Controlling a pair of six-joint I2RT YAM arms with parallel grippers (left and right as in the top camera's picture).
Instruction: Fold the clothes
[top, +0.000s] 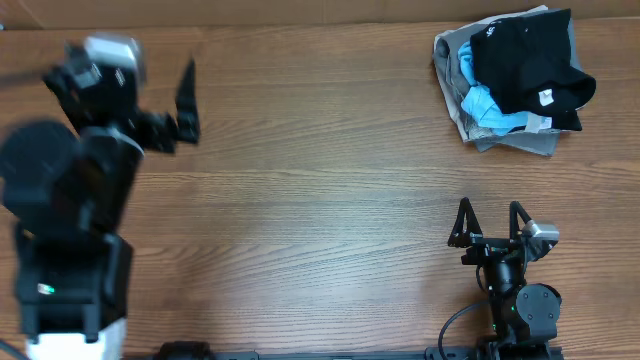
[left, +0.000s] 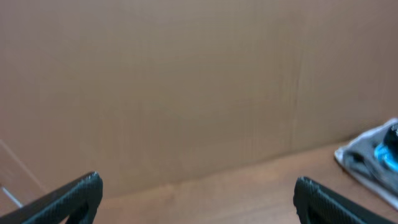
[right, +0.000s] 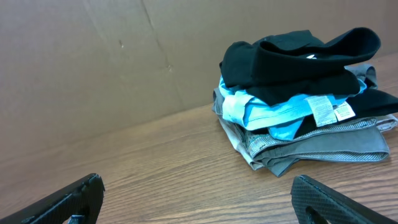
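The clothes, a black shirt (top: 530, 55), lie crumpled on top of a pile at the table's far right corner. From the right wrist view the black shirt (right: 292, 62) drapes over the other garments, small white tags showing below it. My right gripper (top: 490, 222) rests near the front edge, well short of the pile, open with nothing between its fingers (right: 329, 199). Far from the pile, my left gripper (top: 186, 105) hangs over the table's left side. It is open and holds nothing (left: 199, 202).
Under the black shirt lie a light blue shirt (right: 267, 112) and folded grey garments (right: 323, 146). The pile's edge (left: 376, 158) shows at the right of the left wrist view. A cardboard wall (right: 124, 62) stands along the back of the wooden table (top: 320, 200).
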